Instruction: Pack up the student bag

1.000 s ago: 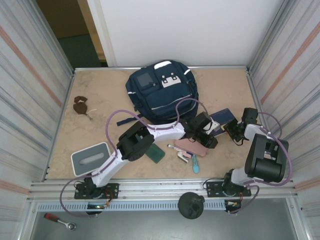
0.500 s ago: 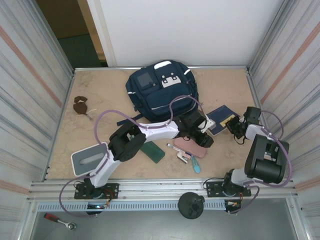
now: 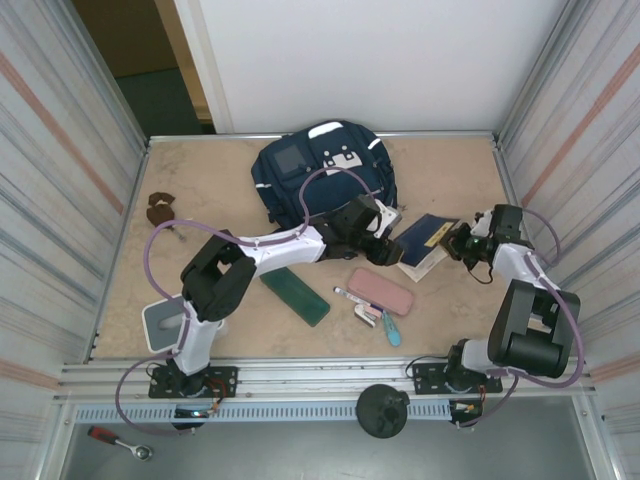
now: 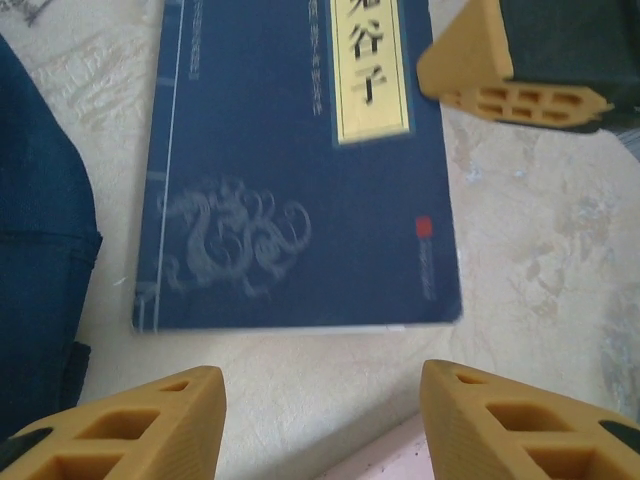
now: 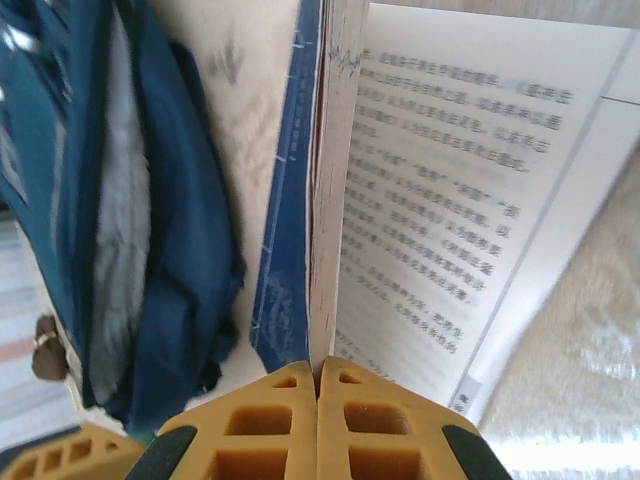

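Between the fingers of the left gripper (image 4: 320,420) bare table (image 4: 545,230) and a corner of a pink pouch are seen; the jaws are spread to a middling width and nothing is held. Just ahead of them a dark-blue book (image 4: 290,170) is laid with its near edge towards the fingertips, so the spread is judged to be made ready for a grasp on that edge. To the left of this gripper the navy cloth of the backpack (image 3: 325,175) is met, just beside the book.

Right gripper (image 5: 318,420): fingers pressed together on the opposite edge of the book, a thin cover or leaf apparently pinched. Ahead of these fingers the book is splayed, blue cover to one side and printed page to the other, judged a result of being lifted by one edge alone. To their left the backpack's grey-lined mouth is seen, turned towards the book.

The pink pouch (image 3: 380,291) is left just beside the left gripper, outside the backpack, as is the book; packing is judged early. Risk noted: the pinched leaf could slip or tear if pulled before a second grip is made
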